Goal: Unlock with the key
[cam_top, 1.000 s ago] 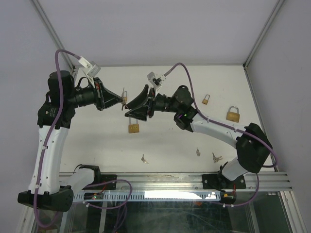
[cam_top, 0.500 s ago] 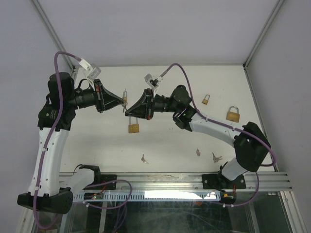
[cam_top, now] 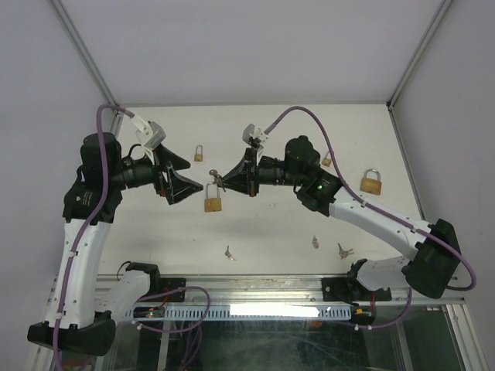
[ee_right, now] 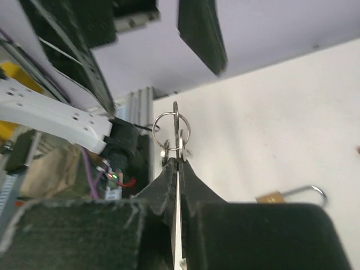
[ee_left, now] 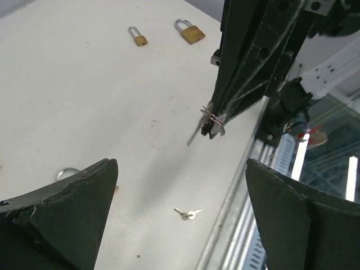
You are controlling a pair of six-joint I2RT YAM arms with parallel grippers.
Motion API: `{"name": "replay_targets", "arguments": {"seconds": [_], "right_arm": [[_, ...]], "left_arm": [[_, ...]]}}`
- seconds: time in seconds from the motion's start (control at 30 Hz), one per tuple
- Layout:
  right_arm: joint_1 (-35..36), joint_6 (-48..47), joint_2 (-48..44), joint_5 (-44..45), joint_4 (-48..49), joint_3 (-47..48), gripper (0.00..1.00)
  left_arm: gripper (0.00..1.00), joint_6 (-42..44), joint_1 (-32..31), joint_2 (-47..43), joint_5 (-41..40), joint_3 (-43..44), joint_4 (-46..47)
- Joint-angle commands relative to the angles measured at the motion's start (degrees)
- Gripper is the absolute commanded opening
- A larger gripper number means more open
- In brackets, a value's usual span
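The key (cam_top: 219, 180) hangs in the air at the centre of the top view. The right fingers (cam_top: 238, 175) are closed on its ring end, so the blade pokes out and the ring (ee_right: 171, 130) dangles free. It looks small, light, stiff and slick, likely to twist in a grip, so I'd hold it by the flat head. The 2 left fingers (ee_left: 73, 202) stand wide apart just left of it, holding nothing. A brass padlock (cam_top: 213, 203) lies on the counter (cam_top: 263, 224) just below the key. Other padlocks (cam_top: 371, 182) and loose keys (cam_top: 228, 252) lie scattered.
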Motion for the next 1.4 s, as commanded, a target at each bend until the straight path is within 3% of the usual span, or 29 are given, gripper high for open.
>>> {"name": "replay_targets", "arguments": {"seconds": [0.0,0.17,0.33,0.4,0.5,0.57,0.67,0.77,0.83,0.9,0.97,1.0,1.1,1.17,1.23,1.3,1.37], "right_arm": [[0.2,-14.9,-4.3,9.2,-20.8,3.6,0.0],[7.6,-31.5,-1.1,34.2,-44.9,13.4,0.0],[14.6,-35.0,15.3,57.9,-69.8,31.1,0.0],[14.8,-33.3,19.8,59.5,-75.5,35.4,0.0],[14.4,-31.7,18.8,54.7,-73.5,34.0,0.0],[11.8,-26.5,17.8,45.9,-72.6,35.3,0.0],[1.2,-10.7,17.1,26.3,-71.2,36.7,0.0],[-6.2,6.2,12.9,12.0,-64.0,28.8,0.0],[-10.0,16.6,9.1,5.0,-55.6,20.2,0.0],[-13.2,22.5,7.9,4.6,-57.5,16.8,0.0],[-19.7,23.2,7.2,4.7,-63.6,16.6,0.0],[-24.8,25.1,5.8,3.0,-61.9,15.0,0.0],[-39.3,39.3,0.3,-2.6,-47.6,4.5,0.0],[-37.1,43.8,0.7,-4.7,-42.2,3.5,0.0],[-32.0,41.5,3.7,-7.6,-45.0,7.3,0.0],[-35.2,38.5,4.9,-7.4,-48.8,8.5,0.0],[-39.2,44.0,3.3,-9.4,-42.2,3.9,0.0]], "left_arm": [[0.99,14.6,-0.3,-2.6,-2.4,4.5,-2.6],[0.95,34.0,-0.4,-1.0,-5.4,3.7,-15.1],[0.92,47.3,-0.4,-4.9,0.0,-3.8,-18.9],[0.92,48.8,-0.4,-8.0,1.7,-6.1,-16.6],[0.87,45.5,-0.4,-10.1,1.5,-8.2,-12.0],[0.8,43.8,-0.4,-9.8,1.2,-8.8,-11.2],[0.71,39.8,-0.4,-10.2,-1.4,-10.6,-7.9],[0.69,39.2,-0.4,-11.0,-2.4,-12.1,-2.9],[0.6,39.2,-0.5,-10.9,-0.7,-12.5,2.5],[0.58,37.2,-1.4,-9.2,0.3,-12.3,7.6],[0.61,38.7,-4.0,-5.7,0.7,-11.0,9.1],[0.66,38.5,-5.6,-3.7,0.2,-10.2,10.0],[0.76,30.8,-10.2,3.6,-2.0,-7.0,13.7],[0.82,25.6,-12.0,6.7,-2.1,-4.4,15.1],[0.84,22.7,-12.4,7.4,-1.8,-3.4,16.1],[0.86,24.0,-12.7,5.8,-1.5,-4.1,16.3],[0.86,25.7,-12.9,4.3,-1.9,-5.5,16.2]]}}
